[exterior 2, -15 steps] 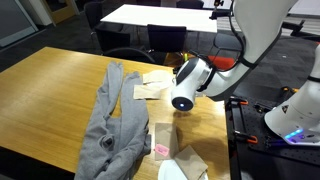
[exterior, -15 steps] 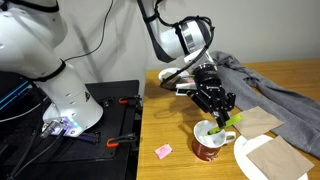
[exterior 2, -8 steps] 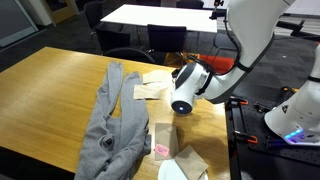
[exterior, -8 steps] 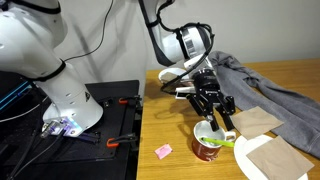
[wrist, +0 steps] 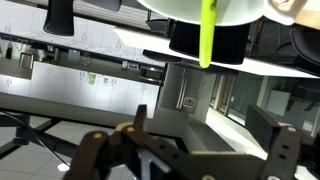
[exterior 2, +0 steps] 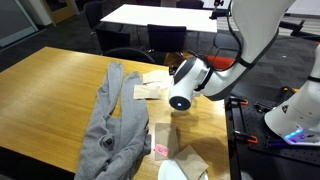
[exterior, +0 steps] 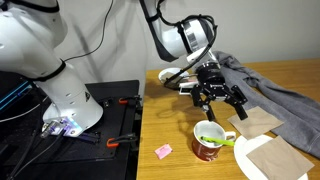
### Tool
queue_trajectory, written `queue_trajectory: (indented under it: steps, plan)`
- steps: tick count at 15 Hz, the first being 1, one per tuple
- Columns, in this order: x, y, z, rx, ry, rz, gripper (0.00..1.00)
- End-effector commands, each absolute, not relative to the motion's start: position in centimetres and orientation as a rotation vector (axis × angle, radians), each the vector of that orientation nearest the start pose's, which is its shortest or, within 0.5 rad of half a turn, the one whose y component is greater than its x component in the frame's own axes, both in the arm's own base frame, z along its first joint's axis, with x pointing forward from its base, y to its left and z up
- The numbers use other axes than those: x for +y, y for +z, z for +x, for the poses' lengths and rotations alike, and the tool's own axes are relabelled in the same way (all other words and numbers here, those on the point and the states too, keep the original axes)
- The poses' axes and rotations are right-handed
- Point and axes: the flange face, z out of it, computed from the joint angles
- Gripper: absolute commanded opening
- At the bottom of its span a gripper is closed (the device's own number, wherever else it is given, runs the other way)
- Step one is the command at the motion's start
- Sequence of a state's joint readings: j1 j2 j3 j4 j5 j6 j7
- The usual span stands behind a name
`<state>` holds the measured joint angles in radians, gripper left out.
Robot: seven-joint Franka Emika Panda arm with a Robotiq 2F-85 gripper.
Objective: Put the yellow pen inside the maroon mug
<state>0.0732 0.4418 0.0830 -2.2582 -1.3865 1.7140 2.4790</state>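
Observation:
The maroon mug stands on the wooden table near its edge. The yellow pen leans inside it, its top showing above the rim. My gripper hangs open just above and slightly beyond the mug, with nothing between its fingers. The wrist view is upside down: the mug sits at the top edge and the pen sticks out of its white inside. The gripper shows its two dark fingers spread wide apart. In the exterior view from behind the arm, the wrist hides mug, pen and jaws.
A grey cloth lies crumpled behind the gripper, also seen as the cloth. Brown paper lies beside the mug, and a white dish holds more paper. A pink note lies near the table edge. A black stand adjoins the table.
The gripper held the pen over the mug, then opened. The pen dropped into the mug and the gripper moved a little.

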Motion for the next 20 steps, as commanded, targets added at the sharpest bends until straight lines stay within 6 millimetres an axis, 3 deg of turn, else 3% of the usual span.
queue_trajectory:
  steps: [1,9,12,13,14,20]
  plan:
    - [-1.1,21.7,48.7,-1.208,1.015,1.519,1.0]
    - [-0.5,31.5,49.6,-1.272,1.064,1.515,1.0]
    - [-0.4,34.0,49.8,-1.276,1.079,1.522,1.0]
    - [-0.5,34.5,50.0,-1.27,1.082,1.532,1.0]
    - [-0.6,33.2,50.7,-1.28,1.092,1.522,1.0]
    - [-0.6,33.9,50.5,-1.277,1.096,1.525,1.0]
